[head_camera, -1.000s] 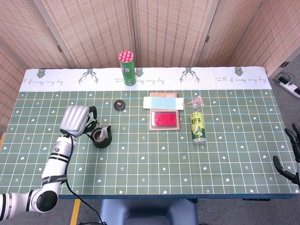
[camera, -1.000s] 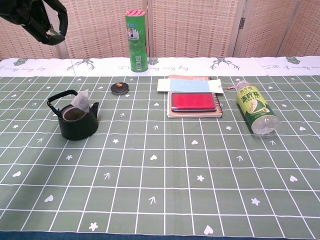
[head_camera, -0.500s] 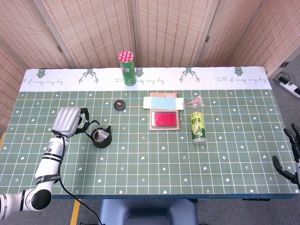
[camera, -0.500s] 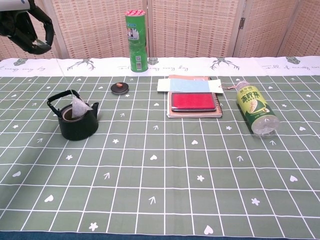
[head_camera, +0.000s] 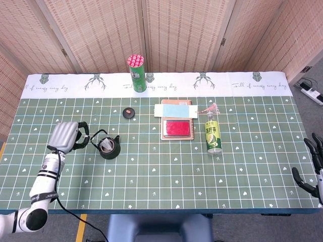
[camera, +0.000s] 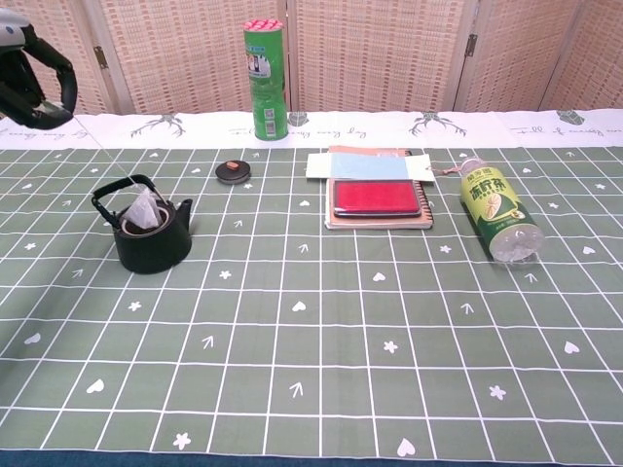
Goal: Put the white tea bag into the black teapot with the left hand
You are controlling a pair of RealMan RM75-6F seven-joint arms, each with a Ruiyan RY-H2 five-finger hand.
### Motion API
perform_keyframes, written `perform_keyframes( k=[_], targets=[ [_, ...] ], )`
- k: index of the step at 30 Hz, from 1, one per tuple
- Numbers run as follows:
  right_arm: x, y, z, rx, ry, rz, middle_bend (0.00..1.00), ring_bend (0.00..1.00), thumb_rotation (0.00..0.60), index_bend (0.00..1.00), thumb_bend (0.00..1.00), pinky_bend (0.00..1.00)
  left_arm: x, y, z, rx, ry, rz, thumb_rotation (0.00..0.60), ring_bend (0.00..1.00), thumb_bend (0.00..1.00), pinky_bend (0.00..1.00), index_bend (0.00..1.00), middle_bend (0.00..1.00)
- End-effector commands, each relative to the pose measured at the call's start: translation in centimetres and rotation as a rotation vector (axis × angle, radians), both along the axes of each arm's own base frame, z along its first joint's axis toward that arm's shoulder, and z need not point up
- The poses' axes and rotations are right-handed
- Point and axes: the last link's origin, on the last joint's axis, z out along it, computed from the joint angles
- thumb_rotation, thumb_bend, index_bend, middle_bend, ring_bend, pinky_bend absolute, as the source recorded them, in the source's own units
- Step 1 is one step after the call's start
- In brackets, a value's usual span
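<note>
On the tabletop [head_camera: 151, 161] the task appears to be at its closing step: the white tea bag [camera: 144, 211] sits in the mouth of the black teapot [camera: 152, 236], partly above the rim. A thin string runs taut from the bag up to the left robot hand [head_camera: 65, 135], whose curled fingers seem to pinch it, left of the pot. The next move calls for letting the string go and drawing clear without tugging the bag out. The right robot hand [head_camera: 310, 169] lies at the tabletop's edge, fingers spread, empty. Since a second ago, the left robot hand has shifted leftward and the bag has sunk lower.
</note>
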Motion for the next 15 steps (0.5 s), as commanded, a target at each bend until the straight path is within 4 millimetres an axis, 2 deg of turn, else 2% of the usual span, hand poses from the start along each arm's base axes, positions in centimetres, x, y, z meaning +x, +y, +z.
perform_keyframes(
  k=[1, 7, 10, 15],
  targets=[
    [0.0, -0.1, -0.1, 0.006, 0.003, 0.001, 0.00, 0.00, 0.600, 0.00, 0.42, 0.00, -0.6, -0.9, -0.4, -0.018, -0.014, 0.003, 0.600, 1.00, 0.60, 1.00, 0.63, 1.00],
    [0.2, 0.0, -0.4, 0.023, 0.008, 0.008, 0.00, 0.00, 0.600, 0.00, 0.42, 0.00, -1.0, -3.9, -1.0, -0.019, -0.056, -0.019, 0.600, 1.00, 0.60, 1.00, 0.63, 1.00],
    [0.5, 0.4, -0.5, 0.025, 0.008, 0.026, 0.00, 0.00, 0.600, 0.00, 0.42, 0.00, -1.8, -5.7, -1.9, -0.025, -0.107, -0.011, 0.600, 1.00, 0.60, 1.00, 0.63, 1.00],
    [0.7, 0.7, -0.8, 0.032, 0.014, 0.045, 0.00, 0.00, 0.600, 0.00, 0.42, 0.00, -3.1, -6.6, -4.1, -0.046, -0.223, 0.015, 0.600, 1.00, 0.60, 1.00, 0.63, 1.00]
  ],
)
